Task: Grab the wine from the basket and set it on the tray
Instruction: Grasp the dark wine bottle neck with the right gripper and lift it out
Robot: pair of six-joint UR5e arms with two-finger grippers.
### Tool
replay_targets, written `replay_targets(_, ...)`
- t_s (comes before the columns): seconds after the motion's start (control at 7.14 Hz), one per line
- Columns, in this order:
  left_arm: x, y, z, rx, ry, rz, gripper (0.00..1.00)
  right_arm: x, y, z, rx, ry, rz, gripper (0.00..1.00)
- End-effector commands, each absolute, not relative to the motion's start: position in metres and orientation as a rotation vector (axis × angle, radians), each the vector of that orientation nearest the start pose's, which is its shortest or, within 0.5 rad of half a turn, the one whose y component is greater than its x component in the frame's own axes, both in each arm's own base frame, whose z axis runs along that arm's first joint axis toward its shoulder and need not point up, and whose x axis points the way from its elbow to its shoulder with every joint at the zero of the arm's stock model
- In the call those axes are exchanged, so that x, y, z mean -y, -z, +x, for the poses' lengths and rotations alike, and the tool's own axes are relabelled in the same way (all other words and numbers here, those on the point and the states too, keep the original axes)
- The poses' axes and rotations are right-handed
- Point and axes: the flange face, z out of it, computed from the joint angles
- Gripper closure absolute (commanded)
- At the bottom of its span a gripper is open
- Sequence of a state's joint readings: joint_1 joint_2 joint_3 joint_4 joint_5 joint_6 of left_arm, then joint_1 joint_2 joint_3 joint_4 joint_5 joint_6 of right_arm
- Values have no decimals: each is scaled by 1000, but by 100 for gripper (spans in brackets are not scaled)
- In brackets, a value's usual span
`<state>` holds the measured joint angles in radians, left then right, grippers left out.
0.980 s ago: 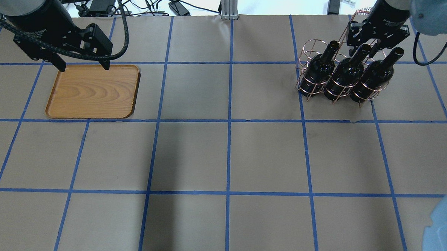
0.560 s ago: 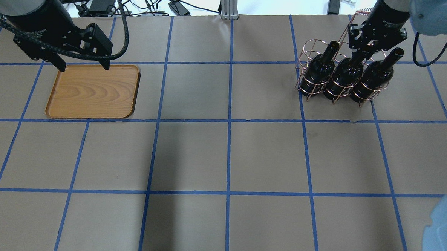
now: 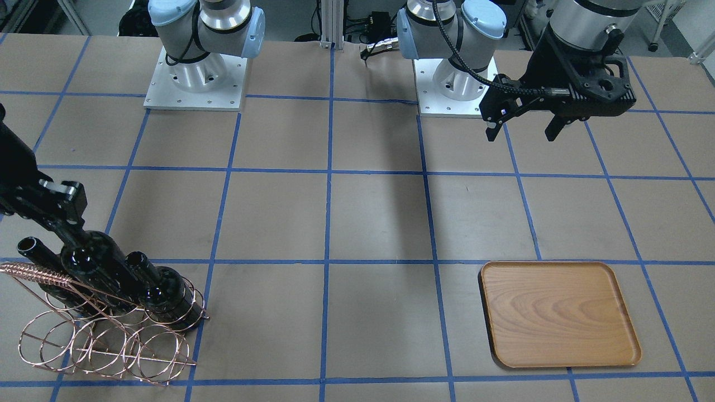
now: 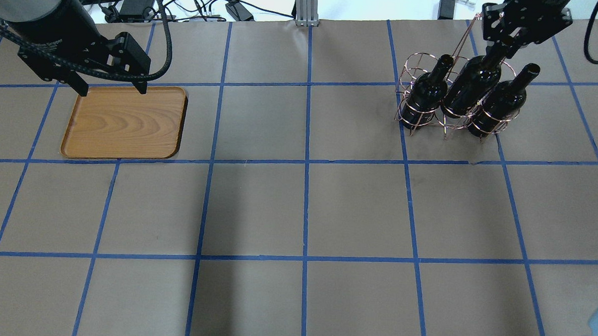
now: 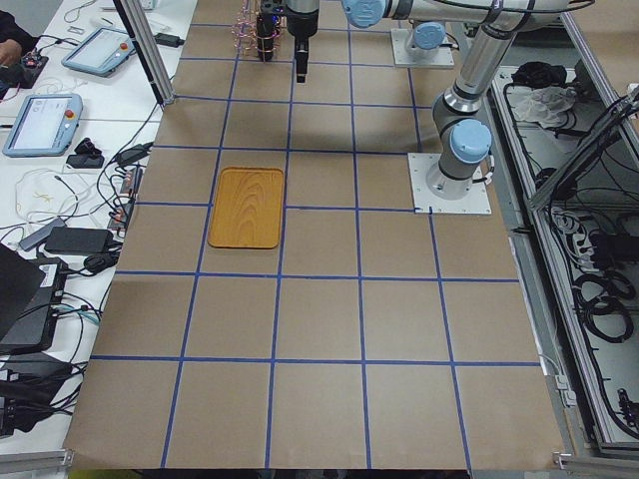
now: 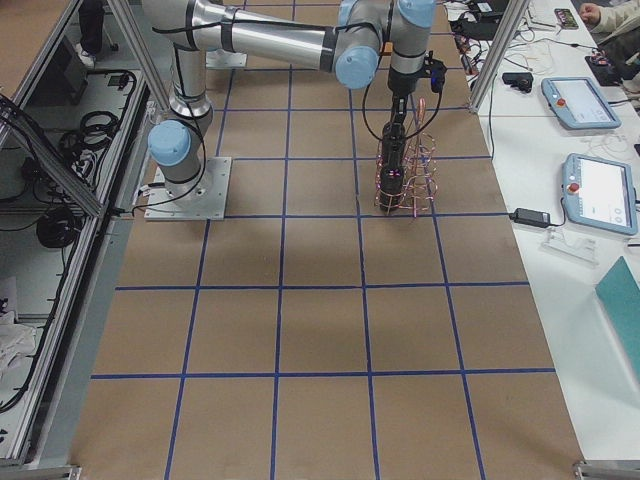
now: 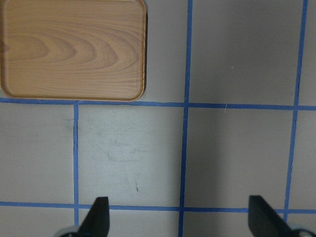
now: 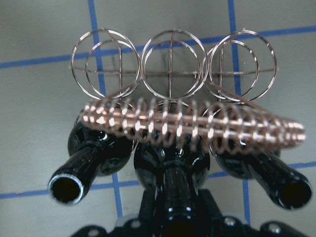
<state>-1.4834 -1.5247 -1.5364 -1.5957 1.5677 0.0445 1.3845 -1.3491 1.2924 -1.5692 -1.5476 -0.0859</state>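
My right gripper (image 4: 506, 41) is shut on the neck of the middle wine bottle (image 4: 470, 89) and holds it raised above its two neighbours. The bottle's base is still among the rings of the copper wire basket (image 4: 418, 120). It also shows in the front view (image 3: 92, 258) and the right wrist view (image 8: 177, 192). The other two bottles (image 4: 427, 93) (image 4: 501, 102) stand in the basket. The wooden tray (image 4: 124, 122) lies bare at far left. My left gripper (image 4: 112, 89) hangs open and empty over the tray's back edge.
The basket's twisted wire handle (image 8: 197, 126) runs across just behind the bottle necks. Cables and devices (image 4: 185, 1) and an aluminium post (image 4: 306, 6) lie beyond the table's far edge. The arm bases (image 3: 195, 75) (image 3: 455, 81) stand on the robot's side.
My right gripper closed on the middle bottle's neck and then rose, pulling that bottle up relative to the two others. The left arm and the tray have not moved.
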Motion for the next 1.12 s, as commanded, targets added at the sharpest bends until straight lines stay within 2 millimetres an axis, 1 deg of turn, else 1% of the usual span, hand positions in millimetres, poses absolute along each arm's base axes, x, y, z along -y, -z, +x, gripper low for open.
replay_targets(0.0,486,-525,-91,-3139,87,-67,0,543,-593,34,-3139,135,158,77)
replay_targets(0.14,486,-525,-91,-3139,89,-67,0,518,-608,37,-3168,89,159,78)
replay_targets(0.28,486,-525,-91,-3139,89,-67,0,493,-617,59,-3154,39,148,83)
replay_targets(0.42,487,-526,-87,-3138,89,-79,0,484,-616,104,-3148,32,191,83)
replay_targets(0.7,486,-527,-85,-3136,94,-84,0,479,-575,211,-3121,-54,190,90)
replay_targets(0.84,486,-526,-84,-3136,91,-87,0,489,-542,269,-3112,-25,187,90)
replay_targets(0.98,485,-526,-84,-3134,84,-87,0,494,-505,323,-3098,31,180,90)
